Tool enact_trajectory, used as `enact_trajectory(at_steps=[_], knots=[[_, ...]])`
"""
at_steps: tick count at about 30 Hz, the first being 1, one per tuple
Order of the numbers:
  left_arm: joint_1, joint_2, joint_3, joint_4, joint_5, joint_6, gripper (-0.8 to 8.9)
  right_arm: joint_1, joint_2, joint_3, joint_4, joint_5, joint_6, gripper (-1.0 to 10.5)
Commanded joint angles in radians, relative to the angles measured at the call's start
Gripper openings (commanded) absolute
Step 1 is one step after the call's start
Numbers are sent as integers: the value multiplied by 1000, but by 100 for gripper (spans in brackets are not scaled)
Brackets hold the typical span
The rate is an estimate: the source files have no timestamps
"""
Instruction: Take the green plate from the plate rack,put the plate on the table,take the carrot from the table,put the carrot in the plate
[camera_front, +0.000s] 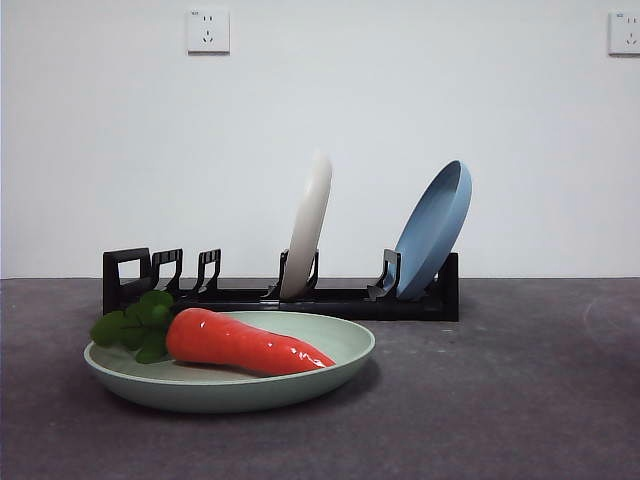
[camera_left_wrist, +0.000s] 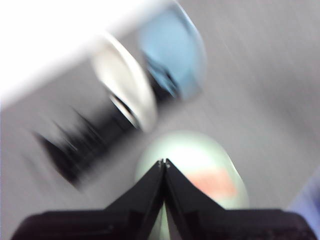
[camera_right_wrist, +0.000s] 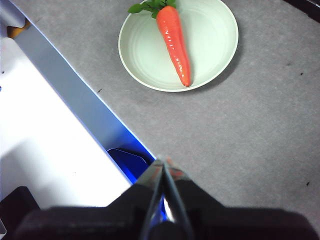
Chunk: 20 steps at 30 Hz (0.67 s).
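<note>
Carrot (camera_right_wrist: 174, 42) and green plate (camera_right_wrist: 178, 44) are seen well apart from both grippers, neither of which holds anything. The right gripper (camera_right_wrist: 161, 162) is seen with its jaws pressed together, empty, raised over bare table (camera_right_wrist: 260, 130) at a distance from the plate. The left gripper (camera_left_wrist: 163, 162) is likewise closed on nothing; its view is smeared with blur, but the pale plate with an orange patch and the rack with its two plates can be made out beyond the tips.

Further out, the carrot is found lying inside the green plate, its leafy top resting near the rim, its point toward the opposite side. The plate sits flat on the table just in front of the plate rack (camera_front: 280, 295), where a cream-white plate (camera_front: 307, 225) and a blue plate (camera_front: 433, 230) are held upright.

The task is judged essentially done. What remains at risk is disturbance: the plate could be nudged or the racked plates clipped if the left arm is swung low, given the blur in its view. The glossy carrot could be rolled toward the shallow rim by any knock.
</note>
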Motion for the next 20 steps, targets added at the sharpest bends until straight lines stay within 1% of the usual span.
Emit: enact_trajectory(at_steps=[1,4,6,9,11,15,17,20], knots=[[162,-66,-44,177,66,108,-3,2,-2,-3,5,2,10,4],[336,-161,-148,379,199,144,-3,2,-2,-3,5,2,10,5],[446,-240,-249,516,257,148,-3,2,-2,-3,5,2,10,4],[574,-356,-418,692,262,161,-3,2,-2,-3,5,2,10,4],[645,-428,-531,778,264,162,-3,2,-2,-3,5,2,10,5],[756,-558,-752,861,266,159,-3,2,-2,-3,5,2,10,5],[794,-611,-842,863,271,153,-3,2,-2,-3,5,2,10,5],[838,-677,-967,866,278,118,-3,2,-2,-3,5,2,10,5]])
